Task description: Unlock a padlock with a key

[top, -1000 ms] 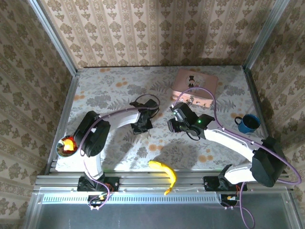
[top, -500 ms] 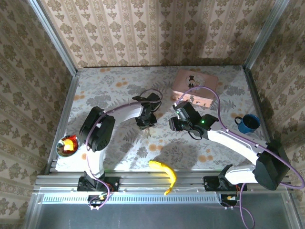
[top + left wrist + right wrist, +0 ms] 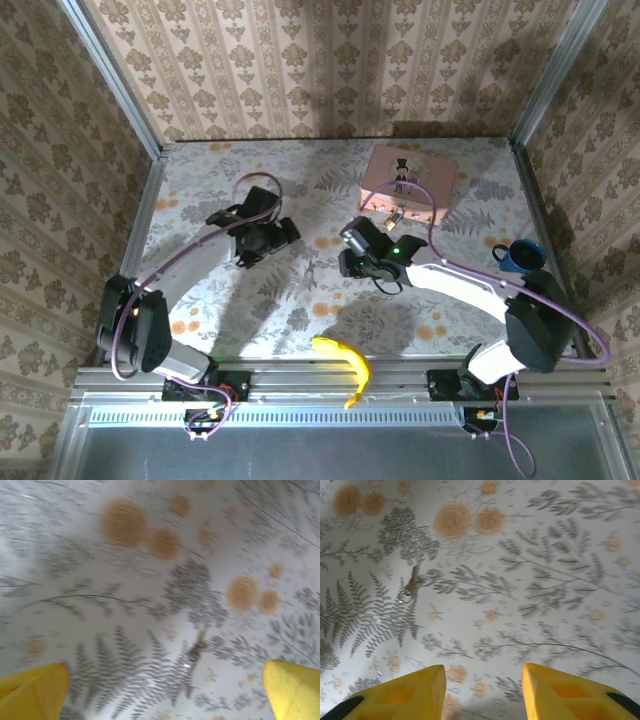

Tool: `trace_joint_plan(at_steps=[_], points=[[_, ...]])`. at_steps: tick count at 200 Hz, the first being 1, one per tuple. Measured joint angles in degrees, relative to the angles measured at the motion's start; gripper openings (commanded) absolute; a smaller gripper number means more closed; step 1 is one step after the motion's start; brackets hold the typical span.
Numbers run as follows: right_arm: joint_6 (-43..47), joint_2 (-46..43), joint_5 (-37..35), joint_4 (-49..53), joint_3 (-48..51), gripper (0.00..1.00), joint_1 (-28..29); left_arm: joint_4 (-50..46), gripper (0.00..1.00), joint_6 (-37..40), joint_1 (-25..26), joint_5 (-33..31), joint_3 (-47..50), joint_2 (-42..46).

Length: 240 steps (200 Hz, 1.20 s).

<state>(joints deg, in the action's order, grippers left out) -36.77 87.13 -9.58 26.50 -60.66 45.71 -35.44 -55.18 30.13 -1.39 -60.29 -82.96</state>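
Key-pickup step, apparently: key (image 3: 411,586) lies on counter (image 3: 560,630); left fingers (image 3: 35,687) wide, right fingers (image 3: 405,692) part-open, both empty (next, a precise pinch).

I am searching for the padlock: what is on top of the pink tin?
The padlock rests at the pink tin's near edge; a purple cable arcs across, covering part of the lid.

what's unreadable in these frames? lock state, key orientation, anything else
- padlock, top view: too small to tell whether the shackle is open or shut, or whether it touches the pink tin beside it.
- key, left wrist view: motion blur smears it, so I cannot tell which end is the bow.
- key, right wrist view: lying on the patterned cloth, too small to read its teeth.
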Motion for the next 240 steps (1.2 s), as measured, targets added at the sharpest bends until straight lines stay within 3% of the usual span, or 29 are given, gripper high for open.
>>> trace_joint_plan(at_steps=[47, 84, 122, 240], points=[[-7.3, 12.5, 4.1, -1.9, -6.5, 0.40, 2.7, 7.0, 1.00, 3.3, -6.8, -3.0, 11.0, 9.1], [-10.2, 22.2, 4.1, 0.5, -17.2, 0.39, 3.9, 16.3, 1.00, 4.2, -10.6, -2.7, 20.6, 14.4], [-11.7, 27.8, 4.0, 3.2, -23.1, 0.40, 4.1, 21.0, 1.00, 5.8, -14.5, -0.4, 23.1, 15.3], [-11.8, 35.0, 4.0, 8.4, -29.4, 0.36, 4.3, 29.2, 1.00, 6.4, -15.7, 6.6, 24.7, 11.6]])
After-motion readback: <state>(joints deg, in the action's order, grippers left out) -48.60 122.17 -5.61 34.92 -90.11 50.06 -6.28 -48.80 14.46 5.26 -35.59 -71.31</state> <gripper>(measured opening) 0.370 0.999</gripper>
